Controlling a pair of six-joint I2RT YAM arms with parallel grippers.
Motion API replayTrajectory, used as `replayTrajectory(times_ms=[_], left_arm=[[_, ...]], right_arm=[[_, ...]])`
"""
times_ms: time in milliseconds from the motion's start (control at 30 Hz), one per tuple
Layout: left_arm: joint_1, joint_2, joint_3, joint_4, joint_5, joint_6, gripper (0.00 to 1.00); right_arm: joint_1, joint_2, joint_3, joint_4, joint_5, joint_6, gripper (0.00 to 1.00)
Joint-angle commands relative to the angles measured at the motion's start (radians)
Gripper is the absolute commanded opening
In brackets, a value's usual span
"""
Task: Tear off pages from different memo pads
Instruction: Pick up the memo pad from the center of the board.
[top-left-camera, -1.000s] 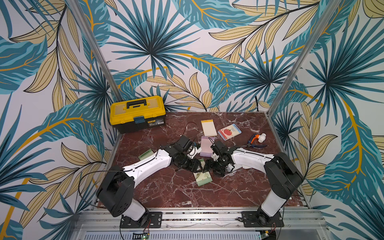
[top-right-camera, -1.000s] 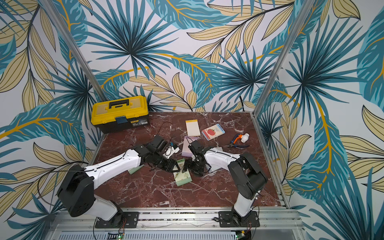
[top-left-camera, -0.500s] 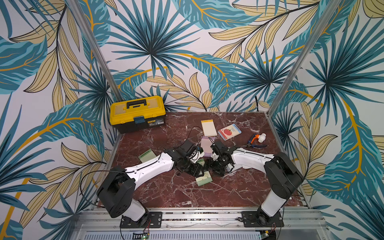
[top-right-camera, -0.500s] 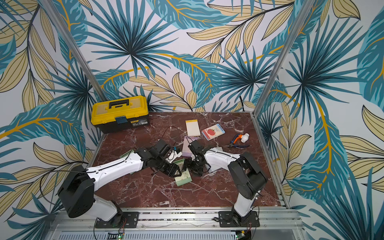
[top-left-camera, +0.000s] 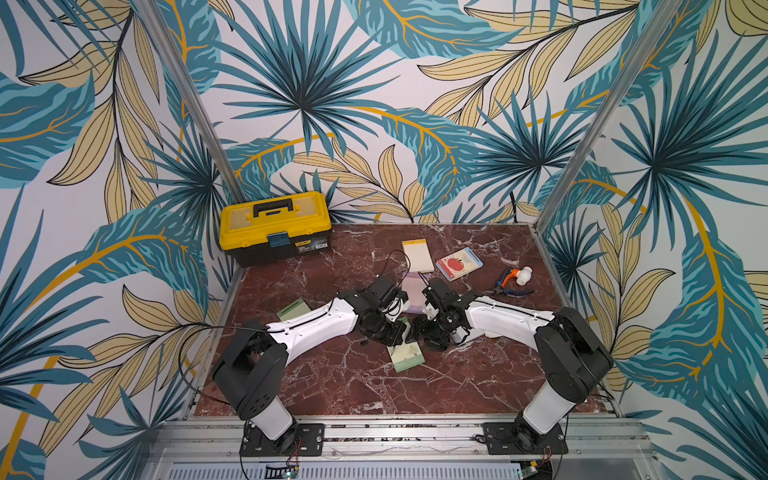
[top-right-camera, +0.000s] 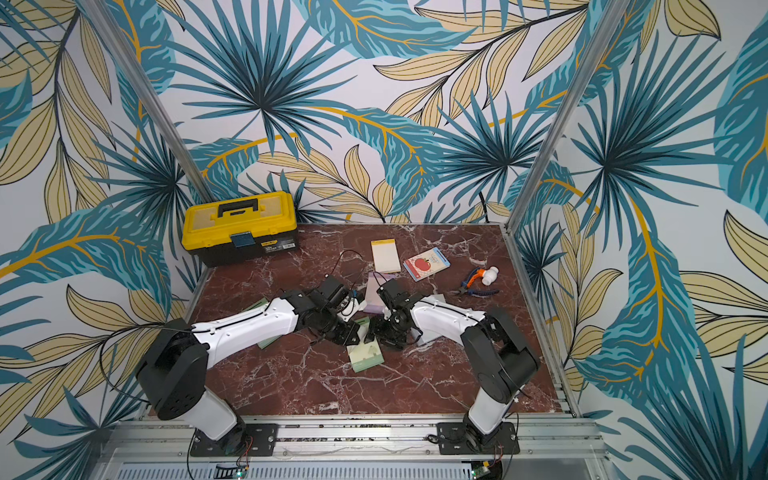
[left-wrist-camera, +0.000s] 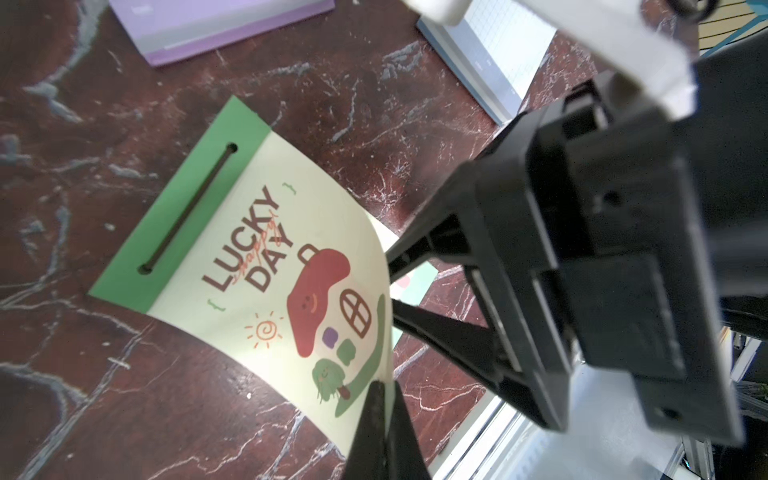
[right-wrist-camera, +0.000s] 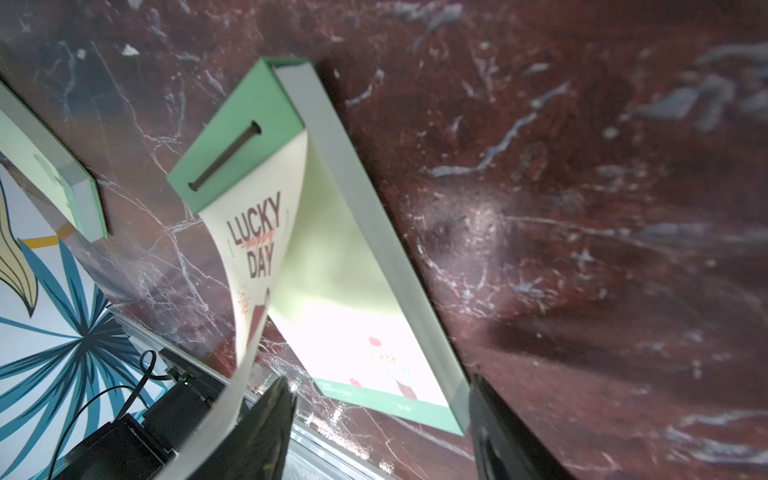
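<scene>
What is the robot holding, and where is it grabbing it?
The left gripper pinches the page by its loose end. The right gripper straddles the pad; a grip cannot be told.

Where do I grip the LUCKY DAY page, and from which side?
Grip the page by its lifted free edge, opposite the green binding strip, coming in from that open end. It curls up off the pad, leaving a gap beneath; the strip end lies flat. The left tool pinches that edge.

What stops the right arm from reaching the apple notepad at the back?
Likely nothing, so yes: the apple notepad lies uncovered on the table just past the right gripper. Its open jaws only straddle the green pad.
</scene>
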Motion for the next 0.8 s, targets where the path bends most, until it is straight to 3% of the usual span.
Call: replayTrajectory(times_ms=[0,300,567,767], left_arm=[[-0.006,-0.078,0.055,-0.007,0.01,0.009,0.0],[-0.006,-0.07,0.223,-0.184,0.001,0.123,0.0],[-0.008,-0.023,0.398,-0.373,-0.01,0.228,0.0],[-0.024,-0.027,0.447,-0.447,-0.018,0.331,0.0]], right_arm=[[-0.001,-0.021,-0.005,-0.052,0.01,-0.086,0.73],[-0.034,-0.033,-0.01,0.02,-0.098,-0.342,0.76],[-0.099,-0.102,-0.006,0.01,-0.212,-0.613,0.76],[-0.152,-0.199,-0.04,0.019,-0.307,-0.828,0.76]])
